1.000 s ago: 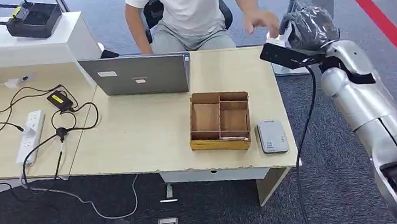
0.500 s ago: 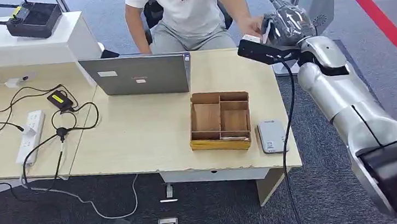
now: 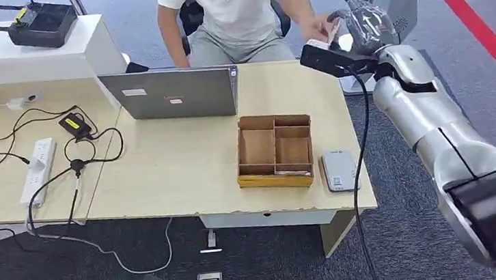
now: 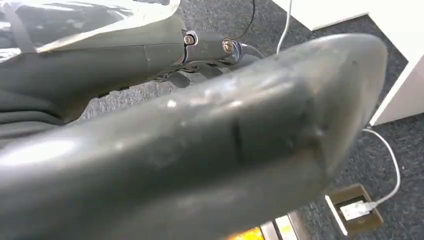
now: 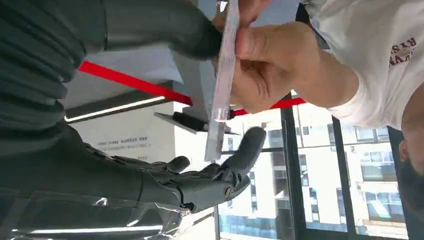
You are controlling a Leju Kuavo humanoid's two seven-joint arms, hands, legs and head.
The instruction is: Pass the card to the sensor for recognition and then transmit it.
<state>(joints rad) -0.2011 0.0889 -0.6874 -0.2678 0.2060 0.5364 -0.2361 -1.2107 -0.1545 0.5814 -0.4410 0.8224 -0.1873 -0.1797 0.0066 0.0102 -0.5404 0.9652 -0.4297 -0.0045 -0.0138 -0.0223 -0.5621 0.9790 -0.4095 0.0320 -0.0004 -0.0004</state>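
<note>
Looking across the desk (image 3: 166, 168) from nine o'clock toward three, I see the power strip (image 3: 36, 168), the laptop (image 3: 172, 92), the wooden tray (image 3: 275, 151) and, just beside it, the grey sensor (image 3: 339, 170). At about one o'clock my right hand (image 3: 365, 26) is raised beyond the desk's far corner, fingers (image 5: 220, 180) spread, thumb touching the card (image 5: 222, 80) that a person's hand (image 5: 272, 67) pinches edge-on. My left hand (image 4: 200, 150) hangs low; whether it is open or closed I cannot tell.
</note>
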